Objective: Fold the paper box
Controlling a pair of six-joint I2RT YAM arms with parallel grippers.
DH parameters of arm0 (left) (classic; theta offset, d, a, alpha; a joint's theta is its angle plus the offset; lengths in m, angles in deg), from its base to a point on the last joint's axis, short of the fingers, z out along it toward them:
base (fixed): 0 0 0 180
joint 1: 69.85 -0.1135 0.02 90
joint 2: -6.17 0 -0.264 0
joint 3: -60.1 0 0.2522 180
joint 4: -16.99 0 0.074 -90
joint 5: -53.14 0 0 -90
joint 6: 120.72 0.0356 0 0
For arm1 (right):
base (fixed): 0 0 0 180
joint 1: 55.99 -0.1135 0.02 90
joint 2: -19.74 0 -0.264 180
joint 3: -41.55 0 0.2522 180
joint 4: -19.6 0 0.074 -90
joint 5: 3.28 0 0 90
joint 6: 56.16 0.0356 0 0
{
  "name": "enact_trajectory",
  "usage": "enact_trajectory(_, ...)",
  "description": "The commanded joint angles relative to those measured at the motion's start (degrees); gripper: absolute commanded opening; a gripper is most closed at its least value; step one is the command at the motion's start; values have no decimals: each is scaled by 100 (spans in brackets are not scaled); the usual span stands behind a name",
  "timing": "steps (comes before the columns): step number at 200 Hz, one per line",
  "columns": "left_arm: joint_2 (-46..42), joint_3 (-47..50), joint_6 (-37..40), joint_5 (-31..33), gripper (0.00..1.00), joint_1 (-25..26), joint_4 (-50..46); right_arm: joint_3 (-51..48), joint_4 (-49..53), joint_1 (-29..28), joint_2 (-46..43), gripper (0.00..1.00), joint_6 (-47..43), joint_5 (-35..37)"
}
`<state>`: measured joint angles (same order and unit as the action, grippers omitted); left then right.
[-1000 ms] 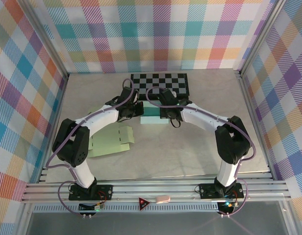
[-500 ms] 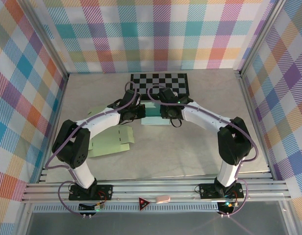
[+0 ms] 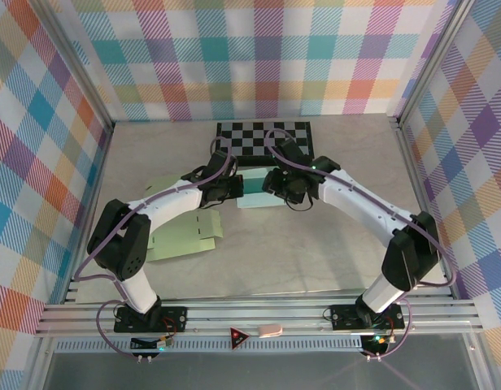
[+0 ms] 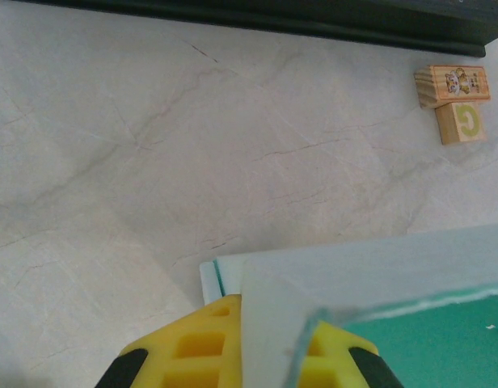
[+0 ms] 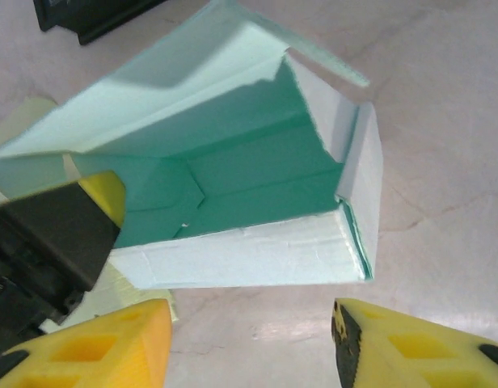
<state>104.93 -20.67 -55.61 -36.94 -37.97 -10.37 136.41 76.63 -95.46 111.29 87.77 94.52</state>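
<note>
Table [image 3: 315, 244]: a pale, marbled surface is seen under everything.
Checkerboard [image 3: 263, 136]: laid flat at the far middle of the table.
Green card [image 3: 181, 236]: pale sheets are spread flat on the table's left side.
Wooden blocks [image 4: 453, 85]: a picture block is set touching a block lettered G [image 4: 463, 123].
Walls [image 3: 259, 57]: covered in coloured plaid.

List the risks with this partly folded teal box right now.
1. The left gripper alone pinches one thin wall of the teal box. A pull or twist there could crease or tear the paper.
2. The right gripper stands open, off the box. With no second support, the raised sides may sag or spring open.
</note>
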Motion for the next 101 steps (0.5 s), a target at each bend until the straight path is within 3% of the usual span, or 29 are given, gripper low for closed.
enact_trajectory(1, -15, -5, -76, 105, 0, 90, -520, 213, 366, -34, -416, 60, 1325, 190)
enact_trajectory(38, 25, -73, -113, 165, 0, 152, -555, 581, 500, -31, -324, 65, 3456, 158)
enact_trajectory(52, 52, -119, -119, 191, 0, 178, -583, 501, 627, -35, -260, 66, 4276, -229)
enact_trajectory(64, 82, -137, -122, 210, 0, 195, -603, 95, 105, -32, -348, 67, 4858, -505)
enact_trajectory(101, 61, -146, -163, 341, 0, 273, -614, 15, -608, 24, -316, 68, 5275, -184)
